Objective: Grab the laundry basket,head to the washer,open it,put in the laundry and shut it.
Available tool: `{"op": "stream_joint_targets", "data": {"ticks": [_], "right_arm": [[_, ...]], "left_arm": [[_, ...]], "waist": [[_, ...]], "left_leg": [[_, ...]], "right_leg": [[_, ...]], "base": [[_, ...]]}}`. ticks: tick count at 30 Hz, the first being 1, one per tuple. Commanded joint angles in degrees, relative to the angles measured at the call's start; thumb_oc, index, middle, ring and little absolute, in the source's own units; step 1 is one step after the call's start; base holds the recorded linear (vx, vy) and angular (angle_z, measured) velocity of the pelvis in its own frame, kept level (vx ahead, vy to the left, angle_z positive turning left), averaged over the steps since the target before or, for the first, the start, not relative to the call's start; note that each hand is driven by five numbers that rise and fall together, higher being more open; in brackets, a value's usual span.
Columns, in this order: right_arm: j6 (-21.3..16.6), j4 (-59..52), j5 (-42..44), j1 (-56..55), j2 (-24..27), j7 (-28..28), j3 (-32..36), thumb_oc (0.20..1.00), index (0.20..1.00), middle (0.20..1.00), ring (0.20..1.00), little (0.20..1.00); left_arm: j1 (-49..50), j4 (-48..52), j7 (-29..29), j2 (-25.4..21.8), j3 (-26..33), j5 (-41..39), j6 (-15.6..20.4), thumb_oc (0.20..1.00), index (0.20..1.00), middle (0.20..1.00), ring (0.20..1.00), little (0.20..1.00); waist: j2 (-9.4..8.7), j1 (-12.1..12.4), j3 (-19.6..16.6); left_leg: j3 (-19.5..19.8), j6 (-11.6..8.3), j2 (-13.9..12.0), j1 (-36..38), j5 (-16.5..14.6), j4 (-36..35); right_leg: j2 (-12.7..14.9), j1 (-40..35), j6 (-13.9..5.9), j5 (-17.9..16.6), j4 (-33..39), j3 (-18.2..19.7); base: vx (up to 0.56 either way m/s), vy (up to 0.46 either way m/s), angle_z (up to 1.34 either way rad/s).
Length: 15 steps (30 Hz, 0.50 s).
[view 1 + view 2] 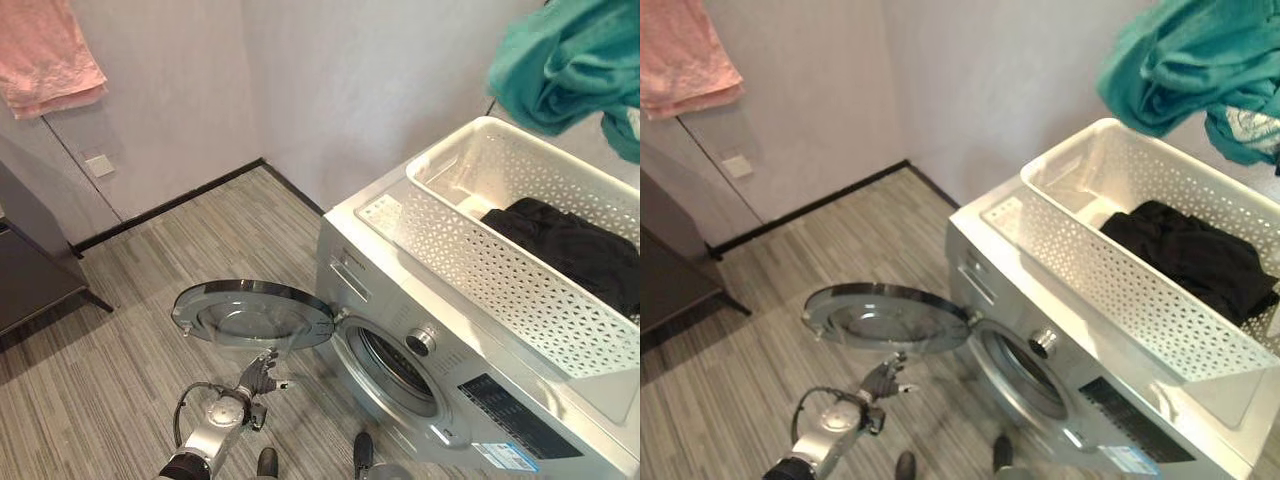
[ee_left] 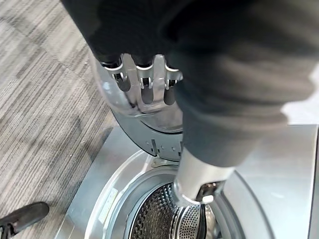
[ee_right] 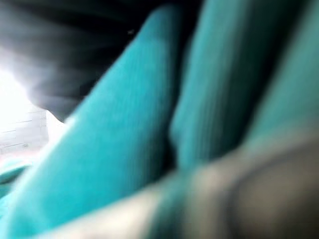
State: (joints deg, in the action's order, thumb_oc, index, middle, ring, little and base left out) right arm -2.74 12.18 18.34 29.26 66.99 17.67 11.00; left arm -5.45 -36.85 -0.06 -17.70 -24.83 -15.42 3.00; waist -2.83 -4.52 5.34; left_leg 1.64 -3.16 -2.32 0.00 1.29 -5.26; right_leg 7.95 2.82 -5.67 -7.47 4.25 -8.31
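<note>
Teal garment point(image 1: 565, 60) aloft upper right above white basket point(image 1: 470, 250) on washer point(image 1: 400, 330), right hand's grip indiscernible, left hand point(image 1: 258, 378) relaxed lower left by open door point(image 1: 250, 315)

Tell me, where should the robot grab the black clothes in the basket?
Probably from straight above, pinching the raised folds in the middle of the black clothes. They lie crumpled on the floor of the white laundry basket, whose tall perforated walls block any reach from the side; the top is open.
</note>
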Motion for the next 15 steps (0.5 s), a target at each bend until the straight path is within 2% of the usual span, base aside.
{"op": "stream_joint_targets", "data": {"ticks": [1, 2, 3, 4, 5, 7, 8, 10, 11, 12, 13, 14, 15], "right_arm": [[-1.77, -1.73, -4.25, 0.63, 1.05, 4.49, 7.38, 0.2, 0.2, 0.2, 0.2, 0.2], [-1.49, -2.57, -4.93, -1.23, 0.23, 4.79, 8.85, 0.2, 0.2, 0.2, 0.2, 0.2], [-1.11, -4.37, -6.22, -4.56, -1.13, 4.91, 11.11, 0.2, 0.2, 0.2, 0.2, 0.2], [-1.22, -9.91, -7.6, -11.33, -5.67, 4.39, 15.94, 0.2, 0.2, 0.2, 0.2, 0.2], [-1.07, -10.4, -7.69, -11.94, -6.02, 4.35, 16.51, 0.2, 0.2, 0.2, 0.2, 0.2], [-1.92, -13.65, -8.61, -15.59, -9.63, 4.13, 18.67, 0.2, 0.2, 0.2, 0.2, 0.2], [-1.77, -15.2, -9.16, -17.89, -11.19, 3.52, 20.08, 0.2, 0.2, 0.2, 0.2, 0.2], [-2.01, -16.5, -9.67, -20.2, -12.19, 2.93, 22.7, 0.2, 0.2, 0.2, 0.2, 0.2], [-2.03, -16.79, -9.82, -20.68, -12.74, 2.59, 22.91, 0.2, 0.2, 0.2, 0.2, 0.2], [-2.07, -17.2, -9.88, -21.48, -13.18, 2.0, 23.28, 0.2, 0.2, 0.2, 0.2, 0.2], [-2.06, -16.98, -9.94, -22.22, -13.47, 1.78, 23.92, 0.2, 0.2, 0.2, 0.2, 0.2], [-2.37, -17.5, -10.28, -23.69, -14.5, 1.5, 24.46, 0.2, 0.2, 0.2, 0.2, 0.2], [-2.35, -17.62, -10.33, -23.86, -14.68, 1.5, 24.51, 0.2, 0.2, 0.2, 0.2, 0.2]], "left_arm": [[-1.97, 1.71, 1.14, -1.43, 1.43, 2.67, 2.37, 1.0, 1.0, 1.0, 1.0, 1.0], [-1.45, 2.47, 1.15, -1.67, 2.17, 2.58, 2.36, 1.0, 1.0, 1.0, 1.0, 1.0], [-0.86, 3.29, 1.09, -2.12, 3.15, 2.67, 2.24, 1.0, 1.0, 1.0, 1.0, 1.0], [0.55, 3.67, 1.34, -3.37, 5.6, 3.78, 1.94, 1.0, 1.0, 1.0, 1.0, 1.0], [0.57, 3.72, 1.33, -3.53, 5.49, 3.83, 1.93, 1.0, 1.0, 1.0, 1.0, 1.0], [2.64, 4.19, 1.52, -4.39, 8.09, 4.47, 1.59, 1.0, 1.0, 1.0, 1.0, 1.0], [4.0, 4.76, 1.54, -5.03, 9.72, 4.72, 1.36, 1.0, 1.0, 1.0, 1.0, 1.0], [6.44, 5.33, 1.75, -5.7, 13.2, 4.54, 1.34, 1.0, 1.0, 1.0, 1.0, 1.0], [7.53, 5.58, 1.96, -5.92, 14.39, 4.32, 1.24, 1.0, 1.0, 1.0, 1.0, 1.0], [8.98, 5.89, 2.11, -6.1, 15.87, 4.0, 1.24, 1.0, 1.0, 1.0, 1.0, 1.0], [9.54, 5.47, 2.31, -6.03, 16.9, 3.83, 1.16, 1.0, 1.0, 1.0, 1.0, 1.0], [10.54, 5.38, 2.66, -5.74, 18.13, 3.97, 1.45, 1.0, 1.0, 1.0, 1.0, 1.0], [10.66, 5.41, 2.68, -5.82, 18.11, 4.01, 1.47, 1.0, 1.0, 1.0, 1.0, 1.0]], "waist": [[0.43, -1.28, -0.86], [0.8, -1.92, -0.41], [1.36, -2.33, 0.09], [2.79, -2.06, 1.17], [2.58, -1.89, 1.17], [3.24, -1.45, 1.69], [3.03, -1.0, 1.69], [2.99, -0.54, 1.09], [2.75, -0.04, 0.37], [2.12, 0.48, -0.1], [1.68, 0.87, -0.94], [0.38, 2.01, -2.0], [0.29, 2.2, -2.12]], "left_leg": [[-5.9, 3.81, 2.62, 2.96, -6.77, 0.26], [-6.72, 3.96, 2.78, 2.93, -6.77, 0.26], [-7.77, 4.33, 2.73, 2.79, -6.64, 0.26], [-11.32, 4.86, 1.84, 2.94, -6.65, 0.26], [-11.38, 4.79, 1.83, 2.85, -6.41, 0.26], [-15.1, 5.82, 1.08, 2.58, -5.78, 0.75], [-16.67, 6.15, 0.83, 2.56, -5.86, 1.16], [-19.65, 7.04, 0.46, 1.56, -5.76, 2.03], [-19.35, 7.31, 0.72, 1.42, -6.69, 2.23], [-21.76, 7.72, 0.58, 0.44, -6.0, 3.11], [-21.09, 7.76, 1.04, -0.05, -6.8, 3.18], [-22.14, 7.96, 1.67, -2.07, -6.73, 4.33], [-22.31, 7.94, 1.62, -2.11, -6.81, 4.51]], "right_leg": [[6.97, 3.94, -7.42, -0.64, -8.8, 3.43], [7.52, 4.89, -7.61, -2.26, -8.71, 3.33], [7.38, 6.02, -7.57, -2.32, -8.52, 3.0], [6.0, 6.66, -6.22, 2.37, -11.65, -1.12], [6.0, 6.85, -6.04, 2.32, -11.81, -1.1], [5.02, 5.66, -4.48, 6.73, -17.88, -5.55], [4.67, 5.32, -3.8, 9.27, -21.54, -6.46], [3.63, 3.63, -3.39, 11.41, -26.49, -7.54], [2.93, 2.11, -3.98, 12.97, -28.39, -6.06], [2.45, 1.02, -3.66, 12.41, -28.69, -5.8], [1.72, -1.02, -4.51, 12.55, -28.86, -4.18], [0.84, -4.5, -5.21, 11.51, -26.56, -1.99], [0.79, -4.64, -5.27, 11.28, -26.13, -1.82]], "base": [[-0.09, 0.15, -0.29], [-0.12, 0.135, -0.59], [-0.21, 0.209, -0.77], [-0.2, 0.172, -0.85], [-0.2, 0.161, -1.14], [-0.17, 0.096, -1.45], [-0.19, 0.082, -1.15], [-0.13, 0.025, -1.02], [-0.14, -0.037, -1.28], [-0.08, -0.067, -1.33], [-0.21, -0.14, -1.33], [-0.1, -0.1, -0.98], [-0.18, -0.12, -0.56]]}}
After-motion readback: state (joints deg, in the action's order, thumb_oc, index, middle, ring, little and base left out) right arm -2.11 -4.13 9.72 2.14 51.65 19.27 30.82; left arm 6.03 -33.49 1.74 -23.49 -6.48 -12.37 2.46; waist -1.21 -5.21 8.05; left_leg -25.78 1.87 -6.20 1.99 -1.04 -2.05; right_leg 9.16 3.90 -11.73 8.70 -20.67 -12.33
